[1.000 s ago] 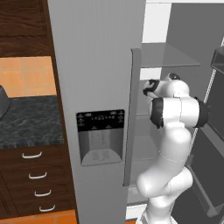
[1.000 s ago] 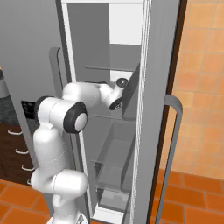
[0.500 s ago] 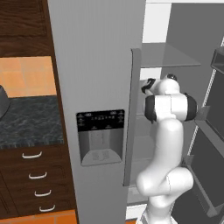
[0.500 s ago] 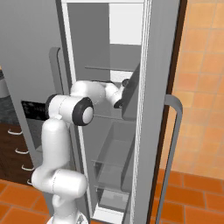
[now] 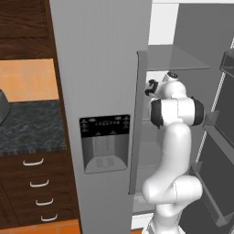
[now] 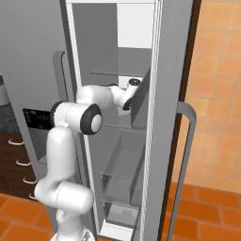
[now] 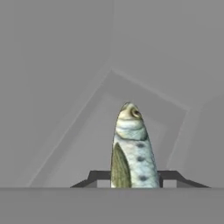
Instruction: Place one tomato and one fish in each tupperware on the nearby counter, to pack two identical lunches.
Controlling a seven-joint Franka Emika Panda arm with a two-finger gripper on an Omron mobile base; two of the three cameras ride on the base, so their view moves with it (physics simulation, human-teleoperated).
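Hand view: a silvery-blue spotted fish [image 7: 131, 148] with a yellowish fin stands up between the two dark finger tips [image 7: 97, 176], head pointing to 12 o'clock; the gripper [image 7: 131, 178] is pinched onto the fish, one tip at 9 o'clock of its body, the other at 3 o'clock. Behind it, pale grey fridge interior walls [image 7: 65, 65] meet in a corner.

Left base view: the white arm [image 5: 173, 137] reaches from 5 o'clock up into the open tall grey fridge [image 5: 100, 68], wrist at a glass shelf [image 5: 178, 59] near 1 o'clock. Dark speckled stone counter [image 5: 27, 128] over brown drawers with silver handles [image 5: 36, 183] lies at 9 o'clock, well apart from the arm.

Right base view: the arm bends from 7 o'clock toward centre, hand [image 6: 129, 94] just beside the open fridge door's inner edge [image 6: 150, 117]; the fish is hidden there.
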